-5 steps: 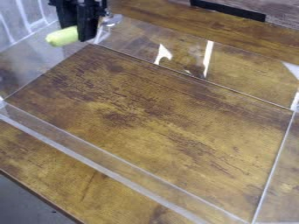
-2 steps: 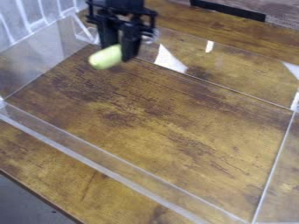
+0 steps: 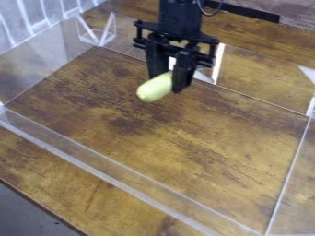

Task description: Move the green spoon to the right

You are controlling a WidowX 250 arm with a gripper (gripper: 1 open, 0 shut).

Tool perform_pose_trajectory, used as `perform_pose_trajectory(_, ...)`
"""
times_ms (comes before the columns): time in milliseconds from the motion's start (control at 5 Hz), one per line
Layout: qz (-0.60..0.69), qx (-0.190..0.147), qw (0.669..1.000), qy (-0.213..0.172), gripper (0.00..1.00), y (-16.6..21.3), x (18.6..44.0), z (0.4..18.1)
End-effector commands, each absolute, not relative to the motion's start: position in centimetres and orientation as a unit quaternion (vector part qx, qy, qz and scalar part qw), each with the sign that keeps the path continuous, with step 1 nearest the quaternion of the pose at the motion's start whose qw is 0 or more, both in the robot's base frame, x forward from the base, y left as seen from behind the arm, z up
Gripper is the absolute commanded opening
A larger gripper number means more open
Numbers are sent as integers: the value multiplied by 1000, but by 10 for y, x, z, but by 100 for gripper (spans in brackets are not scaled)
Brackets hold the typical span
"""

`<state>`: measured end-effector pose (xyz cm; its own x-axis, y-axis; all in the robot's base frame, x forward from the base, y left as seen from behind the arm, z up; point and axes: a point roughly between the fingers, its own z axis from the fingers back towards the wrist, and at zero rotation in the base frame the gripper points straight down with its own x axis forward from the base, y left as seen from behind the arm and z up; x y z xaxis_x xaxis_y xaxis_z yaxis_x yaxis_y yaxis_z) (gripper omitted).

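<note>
- Since the earlier frames, the pincer has travelled from the upper left corner of the frame to the upper middle, carrying the green spoon with it.
- Black fingers point down and are closed narrowly on the green spoon, which hangs clear above the tabletop.
- Only the rounded yellow-green handle of the green spoon shows, sticking out toward the lower left of the pincer; its other end is hidden behind the fingers, so the bowl cannot be made out.
- Above the black crossbar the arm is cut off by the top edge of the frame.
- A clear plastic wall rims the wooden tabletop; its near edge runs along the lower left, and its far right corner is cut off at the frame edge.
- Bright reflections on the clear wall behind the pincer blur what lies there; a white patch just right of the fingers cannot be told apart from glare.
</note>
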<state>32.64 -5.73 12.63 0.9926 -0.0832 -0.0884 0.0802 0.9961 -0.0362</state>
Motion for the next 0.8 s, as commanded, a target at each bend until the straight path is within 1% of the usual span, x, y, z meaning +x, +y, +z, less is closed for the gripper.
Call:
perform_pose_trajectory(0, -53, -17, 998, 0, 0, -74, 320, 145)
perform_pose_trajectory(200, -50, -22, 999, 1, 0, -78, 320, 125)
perform_pose_trajectory(400, -44, -35, 998, -4, 0, -81, 320, 106)
perform_pose_trajectory(600, -46, -36, 998, -13, 0, -94, 335, 114)
